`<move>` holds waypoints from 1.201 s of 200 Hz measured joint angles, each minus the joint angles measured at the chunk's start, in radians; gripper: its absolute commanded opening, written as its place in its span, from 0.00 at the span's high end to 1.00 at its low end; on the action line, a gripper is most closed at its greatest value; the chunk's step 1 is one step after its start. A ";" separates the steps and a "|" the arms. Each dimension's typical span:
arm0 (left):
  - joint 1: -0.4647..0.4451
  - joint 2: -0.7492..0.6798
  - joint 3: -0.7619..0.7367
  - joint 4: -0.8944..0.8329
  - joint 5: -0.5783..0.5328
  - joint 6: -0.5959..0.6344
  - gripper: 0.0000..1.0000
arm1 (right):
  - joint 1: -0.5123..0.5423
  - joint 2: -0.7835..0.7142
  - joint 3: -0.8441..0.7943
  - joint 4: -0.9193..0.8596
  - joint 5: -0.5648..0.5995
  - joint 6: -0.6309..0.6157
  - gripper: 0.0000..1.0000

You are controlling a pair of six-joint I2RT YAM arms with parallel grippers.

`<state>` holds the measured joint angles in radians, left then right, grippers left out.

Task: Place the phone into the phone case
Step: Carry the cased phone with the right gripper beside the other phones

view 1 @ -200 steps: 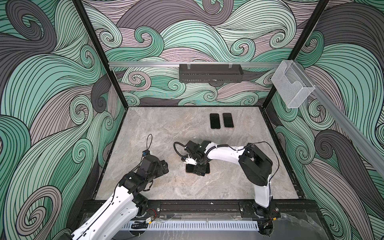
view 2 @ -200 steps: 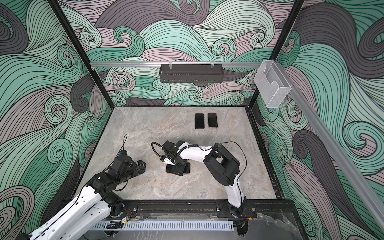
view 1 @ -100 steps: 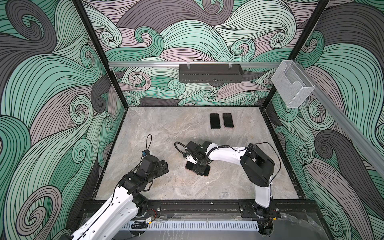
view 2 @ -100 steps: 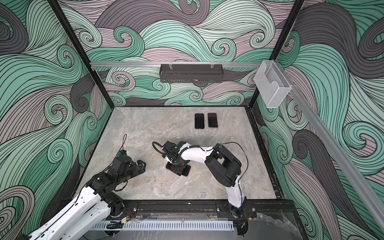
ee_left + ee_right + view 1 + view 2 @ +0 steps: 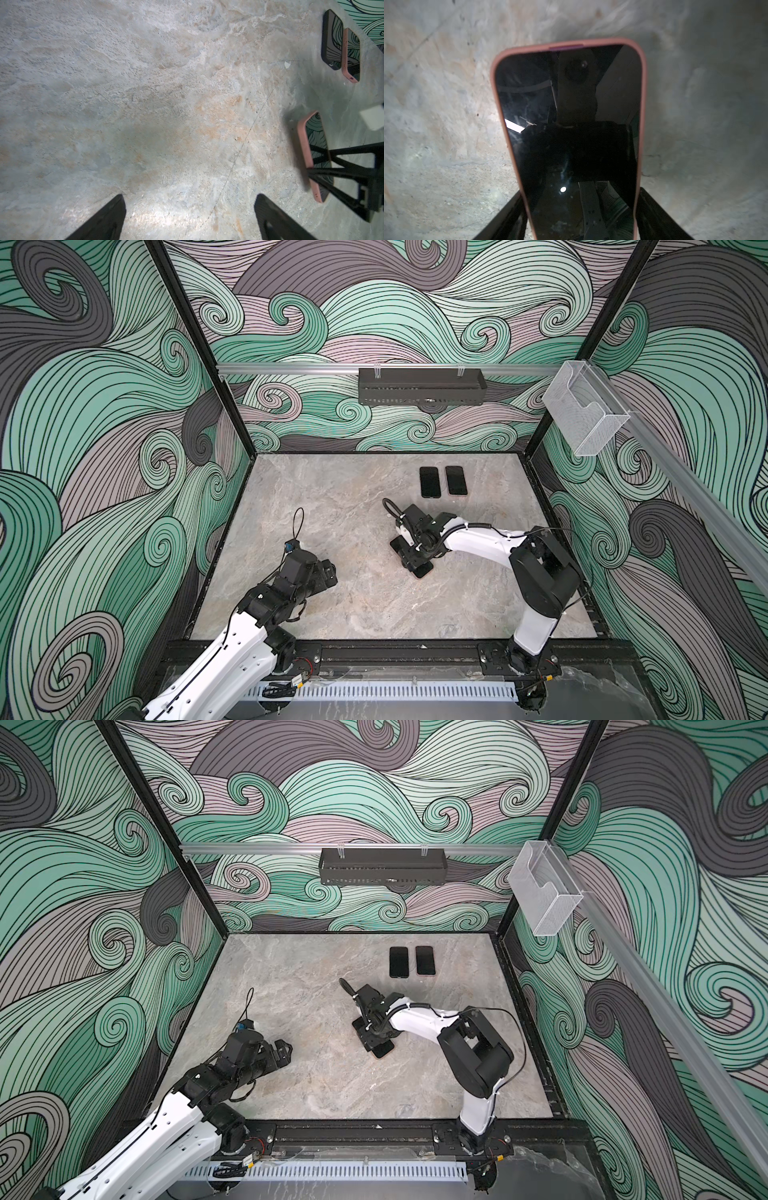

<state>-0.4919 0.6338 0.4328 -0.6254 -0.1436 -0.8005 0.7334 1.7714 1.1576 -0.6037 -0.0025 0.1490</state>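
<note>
A black-screened phone (image 5: 571, 124) is held just above the marble table inside a pink phone case (image 5: 494, 83), whose rim runs round it. My right gripper (image 5: 580, 191) straddles it near mid-table, with a finger against each long side, shut on it. In both top views both the phone's ends show under the right gripper (image 5: 413, 556) (image 5: 374, 1036). The left wrist view shows the cased phone (image 5: 315, 149) from the side. My left gripper (image 5: 328, 572) (image 5: 284, 1050) (image 5: 190, 207) hovers open and empty over bare table, well left of the phone.
Two more phones lie side by side at the back of the table, one in a black case (image 5: 429, 482) (image 5: 331, 39) and one in a pink case (image 5: 456, 480) (image 5: 351, 56). A black basket (image 5: 422, 386) hangs on the back wall; a clear holder (image 5: 584, 414) hangs at right.
My right gripper has narrowed onto the cased phone and turned it from nearly crosswise to diagonal, shifting slightly right. The left arm has not moved.
</note>
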 measured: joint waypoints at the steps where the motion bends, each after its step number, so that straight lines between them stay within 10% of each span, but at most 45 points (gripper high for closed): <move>1: 0.000 0.001 0.000 0.000 0.001 0.000 0.01 | -0.002 -0.002 0.000 0.000 0.000 0.001 0.87; 240: 0.007 0.080 0.111 -0.018 0.026 0.121 0.01 | -0.660 0.246 0.462 0.018 0.082 -0.093 0.90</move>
<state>-0.4847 0.7139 0.5438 -0.6430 -0.1181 -0.6792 0.0731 2.0174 1.6192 -0.5858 0.0792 0.0555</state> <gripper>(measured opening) 0.986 0.740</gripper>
